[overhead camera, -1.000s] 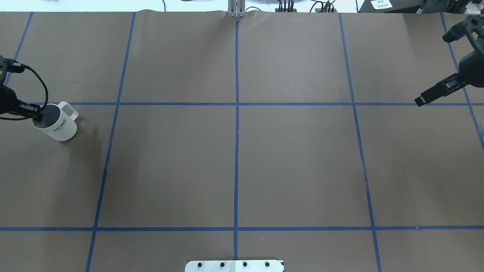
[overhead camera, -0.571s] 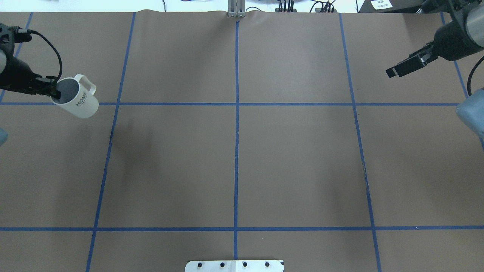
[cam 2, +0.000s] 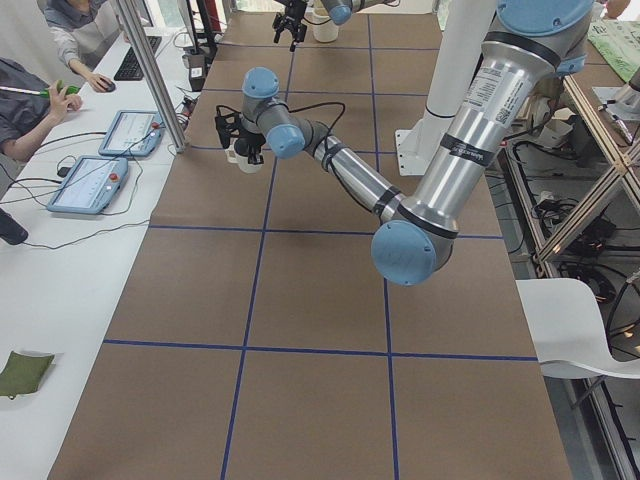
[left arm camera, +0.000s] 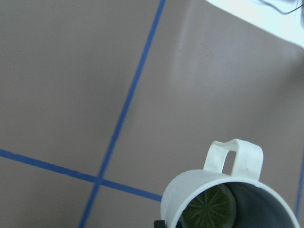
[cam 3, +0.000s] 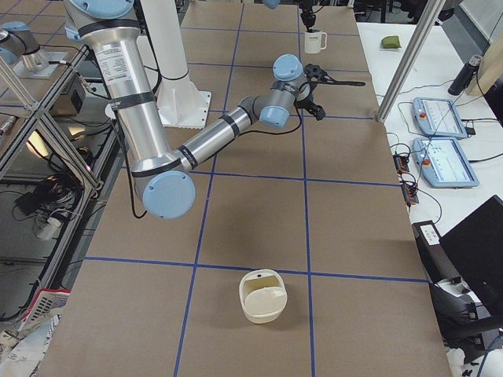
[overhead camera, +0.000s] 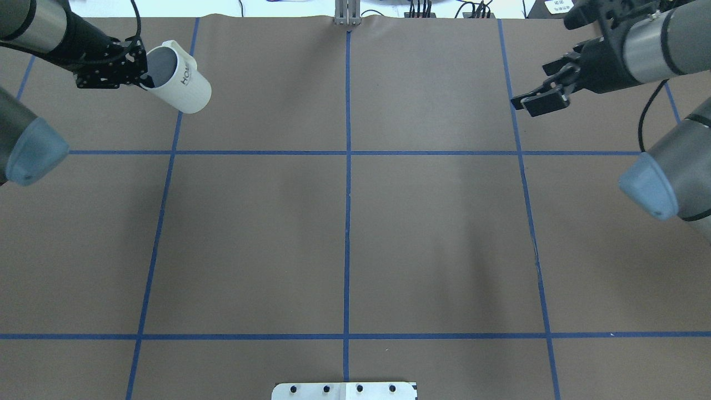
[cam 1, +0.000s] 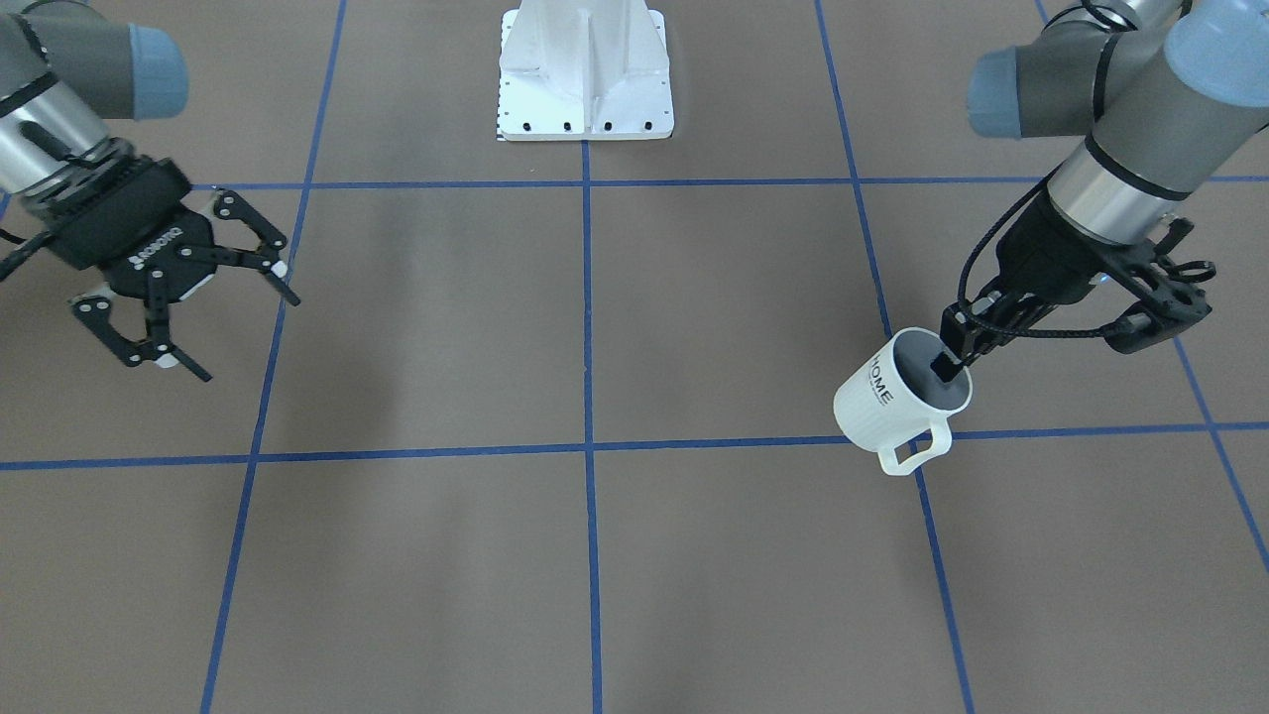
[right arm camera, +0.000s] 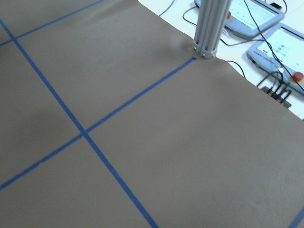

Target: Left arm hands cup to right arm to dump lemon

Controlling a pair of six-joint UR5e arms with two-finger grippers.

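Observation:
The off-white cup (overhead camera: 183,83) with dark HOME lettering hangs tilted above the table's far left part. My left gripper (overhead camera: 140,75) is shut on its rim, one finger inside the grey interior. In the front-facing view the cup (cam 1: 892,402) has its handle toward the camera, and the left gripper (cam 1: 950,365) pinches the rim. The left wrist view shows the cup (left arm camera: 190,190) with a greenish lemon slice (left arm camera: 209,209) inside. My right gripper (cam 1: 248,337), marked ROBOTIQ, is open and empty, far from the cup; it also shows in the overhead view (overhead camera: 536,101).
The white robot base (cam 1: 585,74) stands at the table's near middle edge. A cream tub (cam 3: 263,296) sits on the table toward the right end. An aluminium post (overhead camera: 347,14) stands at the far edge. Operators and tablets (cam 2: 110,160) are beyond it.
My left gripper has lifted the cup off the table and carried it away from the robot and toward the middle, tilting it. My right gripper has moved away from the robot and inward, still open.

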